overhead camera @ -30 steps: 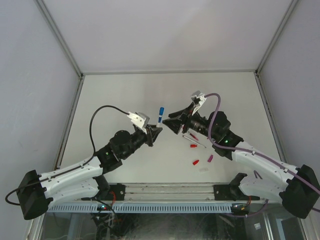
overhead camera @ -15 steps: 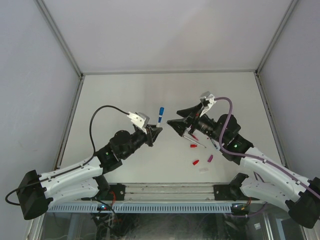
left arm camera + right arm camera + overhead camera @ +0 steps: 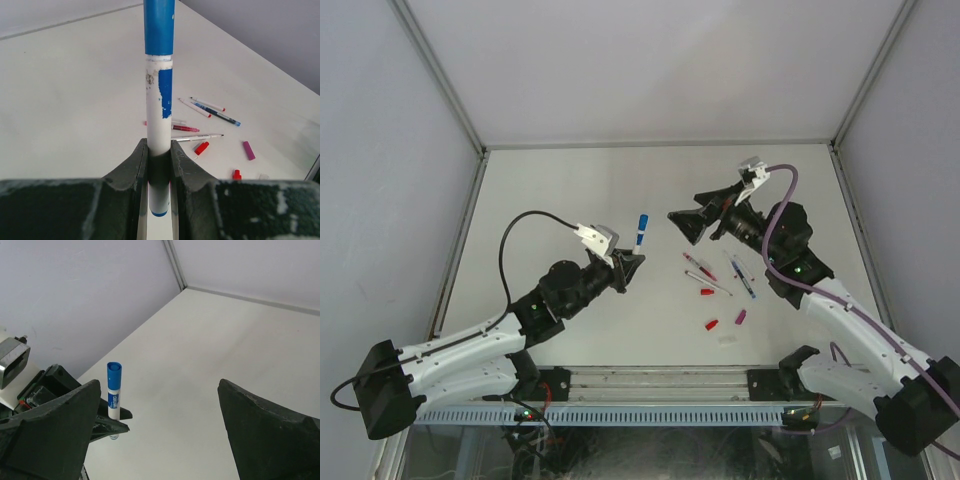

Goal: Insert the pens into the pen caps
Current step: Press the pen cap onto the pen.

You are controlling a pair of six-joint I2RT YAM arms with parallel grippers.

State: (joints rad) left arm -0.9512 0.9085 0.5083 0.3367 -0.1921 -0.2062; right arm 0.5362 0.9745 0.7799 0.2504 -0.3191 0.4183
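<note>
**Right pincer (image 3: pixel 684 226) backs off and spreads wide**

Since a second ago it has drawn away from the blue pen (image 3: pixel 641 229) toward the right. Its jaws now stand wide and empty, and it has uncovered loose pens (image 3: pixel 699 266) on the desk (image 3: pixel 560 190). Left pincer (image 3: pixel 632 262) has not moved and grips that pen upright, blue cap (image 3: pixel 642 219) on top. The pen's lower end sticks out below the grip, and the left wrist view cuts off the cap's top. Red and magenta caps (image 3: pixel 712 324) lie nearer the bases, too small to detail.
</note>
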